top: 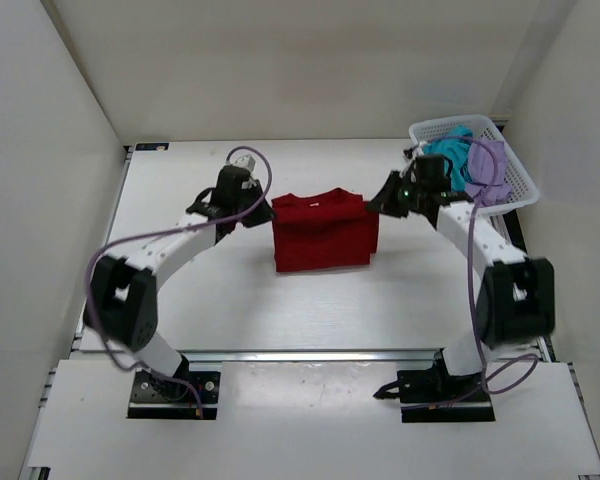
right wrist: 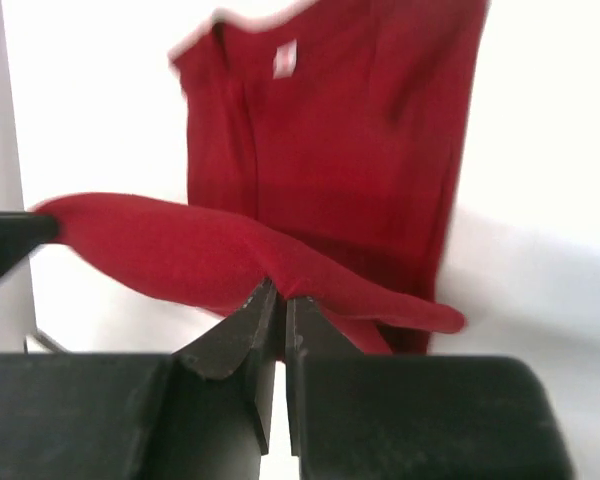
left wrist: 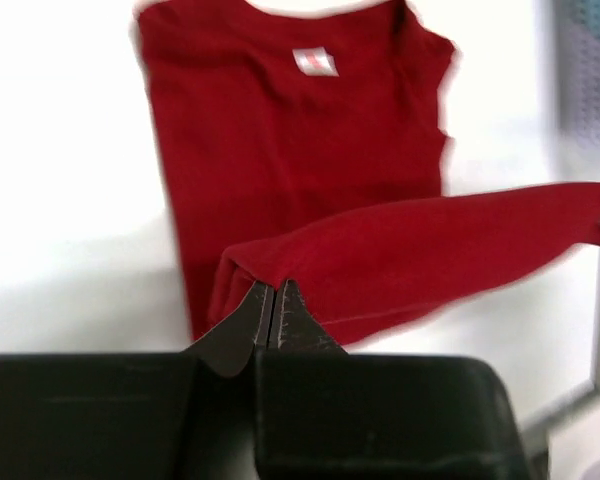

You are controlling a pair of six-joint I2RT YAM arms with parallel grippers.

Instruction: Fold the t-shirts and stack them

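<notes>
Dark red soft fabric t-shirt [top: 322,233] sits between the two claws, on the white counter [top: 230,300]. The left claw [left wrist: 272,300] is pressed together, and its tips pinch a fold of the red cloth. The right claw [right wrist: 277,295] is pressed together too, and it pinches the other end of the same fold. That band of red cloth runs from one claw straight across to the other. Just past the tips of each claw, the rest of the red shirt lies flat on the counter. Its neck hole shows there, with a small white tag [left wrist: 315,60] inside it.

Farther out, near the right claw on its outer side and a bit behind it, stands a white plastic mesh basket [top: 525,190]. A teal soft fabric t-shirt [top: 448,150] and a light purple soft fabric t-shirt [top: 488,165] are bunched up inside it, touching each other. The purple one is on the side farther from the claw. Both are well apart from the left claw.
</notes>
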